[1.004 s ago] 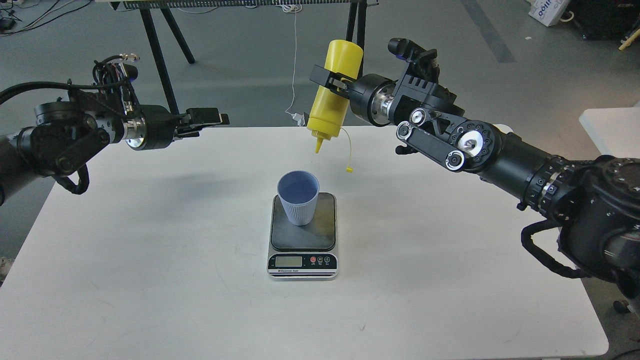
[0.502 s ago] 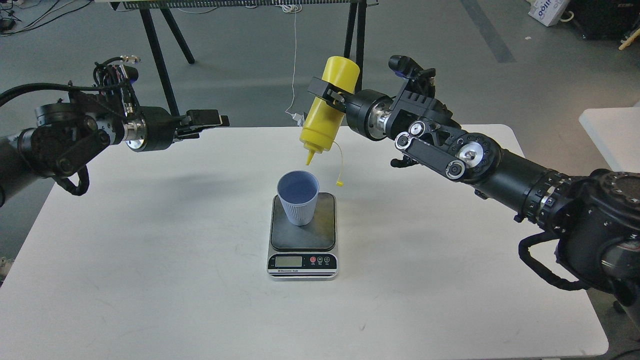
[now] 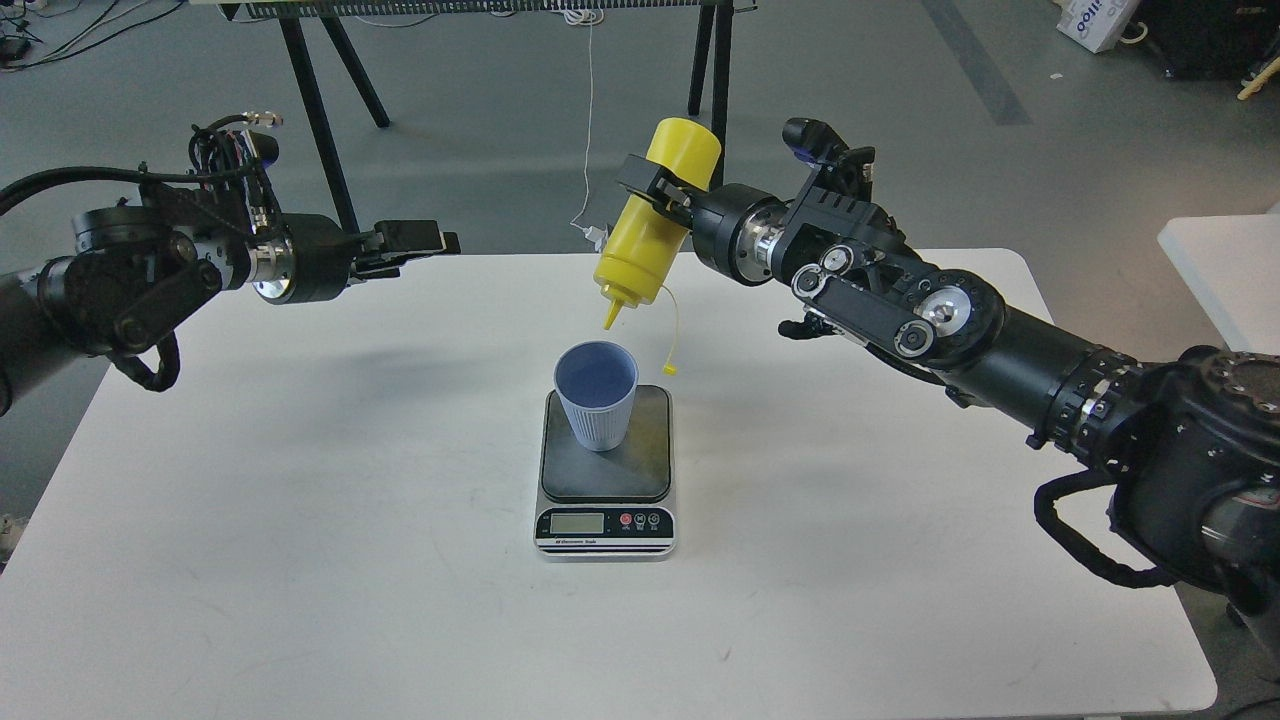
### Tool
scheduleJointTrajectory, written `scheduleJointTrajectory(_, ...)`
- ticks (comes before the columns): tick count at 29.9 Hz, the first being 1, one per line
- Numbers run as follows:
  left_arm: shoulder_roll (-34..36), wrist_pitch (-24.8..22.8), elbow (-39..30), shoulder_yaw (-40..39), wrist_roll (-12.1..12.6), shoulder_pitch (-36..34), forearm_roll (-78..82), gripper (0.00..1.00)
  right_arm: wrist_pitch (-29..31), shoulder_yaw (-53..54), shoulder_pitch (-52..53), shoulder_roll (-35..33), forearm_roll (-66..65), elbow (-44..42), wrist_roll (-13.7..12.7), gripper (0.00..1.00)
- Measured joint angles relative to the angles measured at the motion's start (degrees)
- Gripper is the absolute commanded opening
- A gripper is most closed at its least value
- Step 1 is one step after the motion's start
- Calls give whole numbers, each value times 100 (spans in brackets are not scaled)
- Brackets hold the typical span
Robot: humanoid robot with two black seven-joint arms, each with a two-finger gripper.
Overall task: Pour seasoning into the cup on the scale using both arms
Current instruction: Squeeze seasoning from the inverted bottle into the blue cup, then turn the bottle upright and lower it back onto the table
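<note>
The yellow seasoning bottle [image 3: 648,235] hangs upside down and tilted, its nozzle pointing down just above the far rim of the cup. Its tethered cap [image 3: 669,369] dangles to the right. My right gripper [image 3: 655,190] is shut on the bottle's body. The light blue-grey ribbed cup [image 3: 597,395] stands upright on the dark platform of the scale [image 3: 606,500]. My left gripper [image 3: 420,240] is held in the air well to the left of the bottle and cup, empty; its fingers lie close together.
The scale stands mid-table on the white table [image 3: 300,560]. Black stand legs [image 3: 320,120] rise behind the table's far edge. A second white table corner [image 3: 1225,270] is at the right.
The right gripper has carried the bottle left and down and tilted it more, bringing the nozzle from right of the cup to just above its rim. The left arm has not moved.
</note>
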Motion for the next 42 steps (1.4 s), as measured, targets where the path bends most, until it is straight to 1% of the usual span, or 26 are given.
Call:
scheduleJointTrajectory(4,6,0,0,6,0,0,9,99,39,369,71,0,450,48,-40,20)
scheduleJointTrajectory(9,15,0,0,11,0,0,15,99,413,1402,56,0,1272,204,-109,20)
scheduleJointTrajectory(11,17,0,0,22,0,0,27,99,559,1853,28,0,1704,215,-178,20)
scheduleJointTrajectory(14,19,0,-1,39,0,20,37,99,758,2483,11,0,2594,222,-374,20)
scheduleJointTrajectory(17,19,0,-2,42,0,53,38,99,948,3080,-70,-10,3808,222,-693,20)
scheduleJointTrajectory(19,6,0,-2,36,0,59,24,99,1042,3453,-196,-148,4654,223,-914,20)
scheduleJointTrajectory(21,0,0,-2,5,0,58,-8,99,1084,3755,-355,-349,5279,224,-1072,20)
scheduleJointTrajectory(25,-32,0,-3,-27,0,0,-141,99,1210,4160,-914,-765,6288,228,-1419,20)
scheduleJointTrajectory(28,-57,0,-3,-28,0,-10,-186,99,1340,4309,-1483,-1081,6844,342,-1576,20)
scheduleJointTrajectory(32,-61,0,-2,-13,0,-7,-193,99,1619,4499,-2399,-1468,7445,772,-1788,20)
scheduleJointTrajectory(37,-65,0,-3,10,0,46,-166,99,1788,4860,-3455,-1606,8026,1351,-1827,20)
scheduleJointTrajectory(42,-71,-2,-10,18,0,50,-162,99,1982,5160,-4314,-1596,8097,1555,-1822,20)
